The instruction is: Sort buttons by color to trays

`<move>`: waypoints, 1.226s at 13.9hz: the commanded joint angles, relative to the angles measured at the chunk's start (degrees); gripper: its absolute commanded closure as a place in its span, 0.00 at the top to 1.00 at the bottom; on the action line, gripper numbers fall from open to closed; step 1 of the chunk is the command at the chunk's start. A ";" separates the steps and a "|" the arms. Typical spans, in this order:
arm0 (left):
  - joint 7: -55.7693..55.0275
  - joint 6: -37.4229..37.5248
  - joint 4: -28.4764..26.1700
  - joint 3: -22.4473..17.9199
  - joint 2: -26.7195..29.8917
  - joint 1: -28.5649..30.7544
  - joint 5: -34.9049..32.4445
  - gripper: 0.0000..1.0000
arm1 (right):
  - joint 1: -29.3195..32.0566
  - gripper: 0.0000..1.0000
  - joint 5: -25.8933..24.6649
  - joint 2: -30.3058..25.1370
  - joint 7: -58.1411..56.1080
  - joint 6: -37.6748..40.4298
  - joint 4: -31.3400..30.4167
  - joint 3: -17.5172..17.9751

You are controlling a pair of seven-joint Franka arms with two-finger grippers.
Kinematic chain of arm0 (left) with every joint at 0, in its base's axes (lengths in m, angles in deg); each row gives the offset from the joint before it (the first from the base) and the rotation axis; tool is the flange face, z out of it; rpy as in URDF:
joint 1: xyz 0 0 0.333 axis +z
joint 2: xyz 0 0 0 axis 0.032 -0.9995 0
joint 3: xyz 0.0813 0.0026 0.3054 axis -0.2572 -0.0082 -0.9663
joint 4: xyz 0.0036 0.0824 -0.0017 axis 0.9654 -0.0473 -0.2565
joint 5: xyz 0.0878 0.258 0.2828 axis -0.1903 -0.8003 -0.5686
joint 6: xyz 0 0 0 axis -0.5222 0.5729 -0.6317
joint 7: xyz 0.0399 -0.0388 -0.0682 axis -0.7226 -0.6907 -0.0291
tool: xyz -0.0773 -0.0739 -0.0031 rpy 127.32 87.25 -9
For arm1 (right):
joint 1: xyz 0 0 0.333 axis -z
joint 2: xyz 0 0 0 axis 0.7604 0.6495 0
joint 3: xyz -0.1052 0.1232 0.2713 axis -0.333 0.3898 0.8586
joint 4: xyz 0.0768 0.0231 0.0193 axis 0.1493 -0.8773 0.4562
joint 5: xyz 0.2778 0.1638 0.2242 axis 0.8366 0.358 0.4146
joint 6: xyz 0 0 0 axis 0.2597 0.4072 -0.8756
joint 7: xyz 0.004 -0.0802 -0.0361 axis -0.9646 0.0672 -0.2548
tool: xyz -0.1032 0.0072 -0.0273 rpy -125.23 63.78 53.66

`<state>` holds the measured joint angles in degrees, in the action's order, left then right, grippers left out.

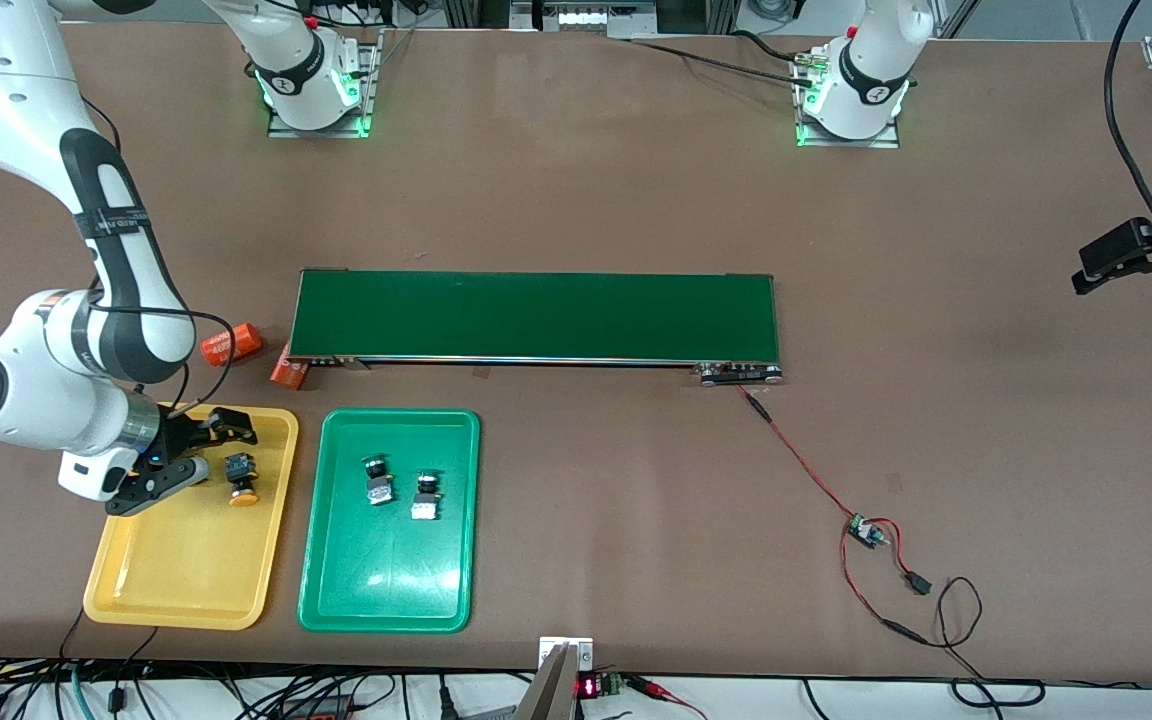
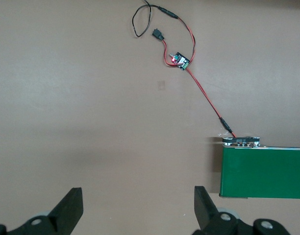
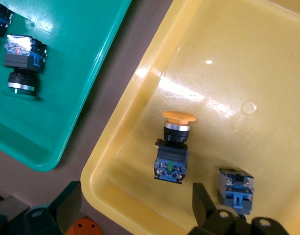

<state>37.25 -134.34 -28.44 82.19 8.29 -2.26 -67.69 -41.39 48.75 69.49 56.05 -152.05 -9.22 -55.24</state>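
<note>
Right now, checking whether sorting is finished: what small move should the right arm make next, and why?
Probably lift the right gripper clear of the yellow tray: it is open and empty, two buttons lie there, two in the green tray.

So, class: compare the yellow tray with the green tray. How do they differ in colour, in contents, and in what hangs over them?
The yellow tray lies toward the right arm's end; the green tray sits beside it. The yellow tray holds two buttons, at least one yellow-capped; the green tray holds two green-capped buttons. The open right gripper hangs over the yellow tray; nothing hangs over the green. Both are shallow, rimmed rectangles.
</note>
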 commanded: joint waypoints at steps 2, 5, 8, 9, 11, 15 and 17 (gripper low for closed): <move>-0.51 0.63 0.09 -0.80 0.47 -1.07 -0.47 1.00 | -0.54 1.00 0.46 -3.91 4.46 5.21 -1.02 -0.76; -0.59 0.10 0.18 -0.54 0.56 -0.81 -0.12 1.00 | -1.60 1.00 0.20 -7.78 9.38 10.65 -1.11 -1.99; -0.59 0.27 0.09 -0.72 0.64 -0.63 0.93 1.00 | -1.60 1.00 -0.41 -12.35 15.26 16.46 -1.03 -2.08; -0.59 0.45 0.09 -0.54 0.82 -0.72 0.93 1.00 | -1.69 1.00 -2.07 -13.67 17.02 18.13 -0.94 -1.99; -0.59 0.45 0.00 -0.45 1.26 -0.98 0.85 1.00 | -1.69 1.00 -3.40 -16.92 19.05 21.29 -0.85 -1.99; -0.59 0.63 -0.26 -0.45 1.44 -0.89 0.85 1.00 | -4.75 1.00 -3.93 -23.42 23.01 29.29 -1.11 -3.91; -0.59 0.71 -0.35 -0.45 1.44 -0.72 0.85 1.00 | -6.26 1.00 -4.63 -26.68 23.10 31.49 -1.29 -4.89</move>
<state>37.15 -134.23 -28.41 82.03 9.00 -2.74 -67.38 -45.77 45.46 46.54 78.00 -122.52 -8.97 -58.59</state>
